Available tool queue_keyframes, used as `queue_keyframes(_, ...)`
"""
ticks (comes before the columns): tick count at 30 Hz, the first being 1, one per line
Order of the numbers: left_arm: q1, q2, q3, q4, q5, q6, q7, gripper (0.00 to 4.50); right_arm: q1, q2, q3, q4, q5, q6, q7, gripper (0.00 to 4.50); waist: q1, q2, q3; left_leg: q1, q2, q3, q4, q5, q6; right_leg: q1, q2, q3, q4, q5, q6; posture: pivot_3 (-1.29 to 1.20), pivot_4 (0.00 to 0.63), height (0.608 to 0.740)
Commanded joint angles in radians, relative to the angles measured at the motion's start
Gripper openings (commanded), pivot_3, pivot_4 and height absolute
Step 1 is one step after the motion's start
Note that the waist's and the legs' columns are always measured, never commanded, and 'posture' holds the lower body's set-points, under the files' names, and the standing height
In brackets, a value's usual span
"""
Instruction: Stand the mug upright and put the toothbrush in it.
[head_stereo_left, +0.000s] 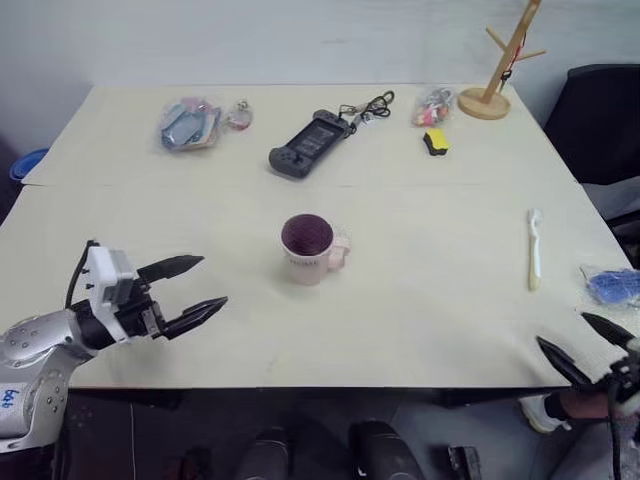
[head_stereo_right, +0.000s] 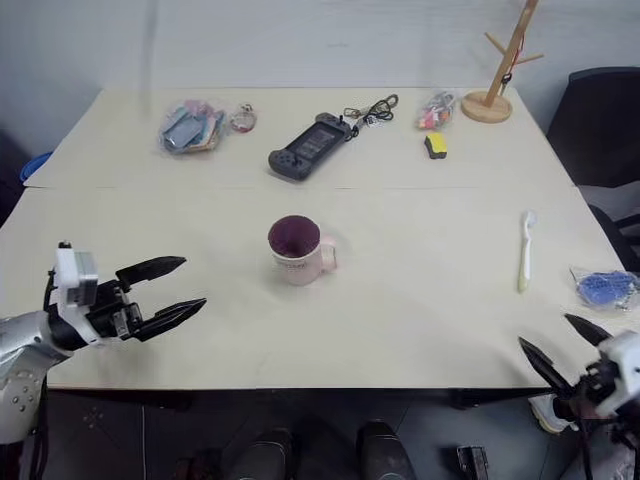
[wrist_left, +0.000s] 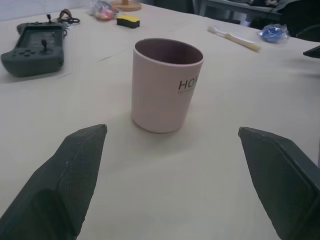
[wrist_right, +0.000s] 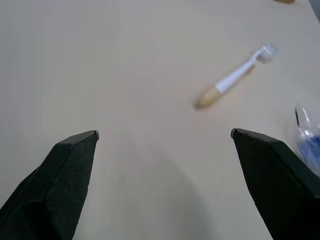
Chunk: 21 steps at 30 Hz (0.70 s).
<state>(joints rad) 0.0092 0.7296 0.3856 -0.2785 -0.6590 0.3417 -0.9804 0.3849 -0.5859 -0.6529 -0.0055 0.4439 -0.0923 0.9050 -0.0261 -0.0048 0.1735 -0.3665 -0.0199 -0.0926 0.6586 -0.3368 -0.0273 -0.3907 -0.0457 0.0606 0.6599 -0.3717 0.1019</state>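
Mug (head_stereo_left: 309, 248): stands upright in the middle of the table (head_stereo_left: 420, 310), mouth up, nothing inside
Toothbrush (head_stereo_left: 534, 248): lies flat on the table at the right, well apart from the mug
Left gripper (head_stereo_left: 190, 291): fingers spread, empty, left of the mug, not touching it
Right gripper (head_stereo_left: 585, 346): fingers spread, empty, at the near right edge of the table, near the toothbrush

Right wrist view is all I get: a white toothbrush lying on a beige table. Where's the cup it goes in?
Observer: The pale pink cylindrical mug stands upright mid-table, well to the toothbrush's left.
Operator: Anything inside it?
Observer: No; its dark maroon inside looks empty.
Operator: What's the other arm doing?
Observer: The left end effector hovers open, pointing at the mug, apart from it.
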Motion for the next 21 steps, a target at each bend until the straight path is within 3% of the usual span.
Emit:
queue_keyframes(1,-0.032,0.019,-0.016,-0.016,-0.007,0.002,-0.019,4.5,-0.057,-0.018,-0.01,-0.087,0.027,0.073,-0.1,4.44,-0.008,0.001,0.0,0.0,0.0,0.0,0.0,0.0,0.0,0.0,0.0,0.001,0.0,0.0,0.0,0.0,0.15,0.74)
queue_keyframes(7,-0.079,0.01,-0.035,-0.01,0.006,-0.003,-0.007,4.5,-0.363,-0.197,0.089,-0.038,0.027,0.52,-0.288,4.44,-0.003,0.002,0.0,0.0,0.0,0.003,0.001,0.003,-0.005,-0.002,0.0,0.002,0.001,0.0,0.0,0.0,0.15,0.74)
queue_keyframes(12,-0.061,0.001,-0.05,-0.038,0.012,-0.004,0.003,4.5,-0.728,-0.292,0.304,0.241,-0.089,0.814,-0.38,4.44,0.001,0.002,0.0,-0.003,0.0,0.002,0.002,0.003,-0.005,-0.003,0.0,0.001,0.001,0.0,0.0,0.0,0.15,0.74)
queue_keyframes(15,-0.042,0.0,-0.044,-0.061,0.011,-0.004,0.013,4.5,-0.898,-0.309,0.423,0.442,-0.177,0.834,-0.374,4.44,0.004,0.002,0.0,-0.005,-0.001,0.0,0.003,0.003,-0.005,-0.003,-0.001,0.0,0.0,0.0,0.0,0.0,0.15,0.74)
queue_keyframes(18,-0.018,0.003,-0.025,-0.085,0.006,-0.003,0.022,4.5,-1.03,-0.307,0.47,0.615,-0.207,0.859,-0.357,3.88,-0.002,0.002,0.001,-0.005,-0.001,0.002,0.003,0.003,-0.005,-0.004,-0.001,0.001,0.0,0.0,0.0,0.0,0.15,0.74)
queue_keyframes(21,0.011,0.007,-0.002,-0.104,0.002,-0.002,0.029,4.5,-1.113,-0.314,0.507,0.713,-0.225,0.898,-0.307,2.89,-0.002,0.002,0.001,-0.005,-0.001,0.003,0.003,0.003,-0.005,-0.004,-0.001,0.001,0.0,0.0,0.0,0.0,0.15,0.74)
